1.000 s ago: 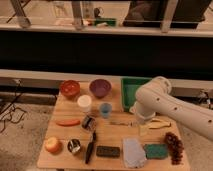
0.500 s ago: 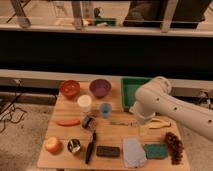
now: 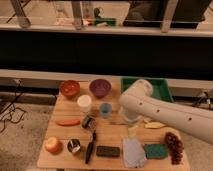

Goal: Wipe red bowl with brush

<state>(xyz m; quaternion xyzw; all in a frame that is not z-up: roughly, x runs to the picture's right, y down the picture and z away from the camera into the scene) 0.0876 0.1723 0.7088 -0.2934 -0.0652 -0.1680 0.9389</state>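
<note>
Camera view: the gripper (image 3: pixel 128 119) hangs low over the middle of the wooden table (image 3: pixel 113 136), tucked under the bend of the white arm (image 3: pixel 165 112) that reaches in from the picture's right. Its fingers stand apart and hold nothing.

Just beside the gripper, toward the picture's left, stands a small blue cup (image 3: pixel 105 110), and beyond that a white cup (image 3: pixel 84 103). Behind the gripper and to the left sits the purple bowl (image 3: pixel 100 88). The red bowl (image 3: pixel 70 88) is farther left again, at the table's back edge, well apart from the gripper. A green tray (image 3: pixel 161 86) lies behind the gripper on the right.

Nearer the camera and to the gripper's left, the brush (image 3: pixel 90 148) lies flat on the table, apart from the gripper, with a flat black block (image 3: pixel 107 151) just beside it. A small silver-and-black cylinder (image 3: pixel 89 122) sits between the brush and the white cup. In front of the gripper lie a grey cloth (image 3: pixel 133 152) and a green sponge (image 3: pixel 156 151).
</note>
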